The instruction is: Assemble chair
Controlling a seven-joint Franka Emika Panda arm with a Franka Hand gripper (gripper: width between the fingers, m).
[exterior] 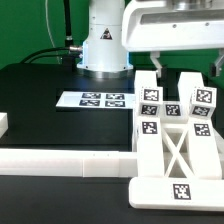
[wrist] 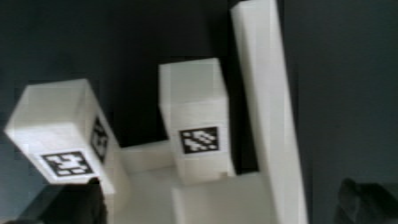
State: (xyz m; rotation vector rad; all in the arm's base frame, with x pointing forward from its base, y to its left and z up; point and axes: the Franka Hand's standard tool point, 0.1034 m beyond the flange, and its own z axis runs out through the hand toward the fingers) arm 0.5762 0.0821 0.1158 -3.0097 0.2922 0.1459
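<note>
The chair stands at the exterior view's right as a white, partly joined set of parts. It has an X-braced frame, a front bar with one tag and several upright tagged posts. My gripper hangs open just above those posts, one finger to each side. In the wrist view two tagged blocks and a long white bar lie below my gripper. The dark fingertips stand wide on either side of the white parts, with a dark gap showing, and nothing is gripped.
The marker board lies flat on the black table in front of the robot base. A long plain white border rail runs along the front at the exterior view's left. A green backdrop stands behind.
</note>
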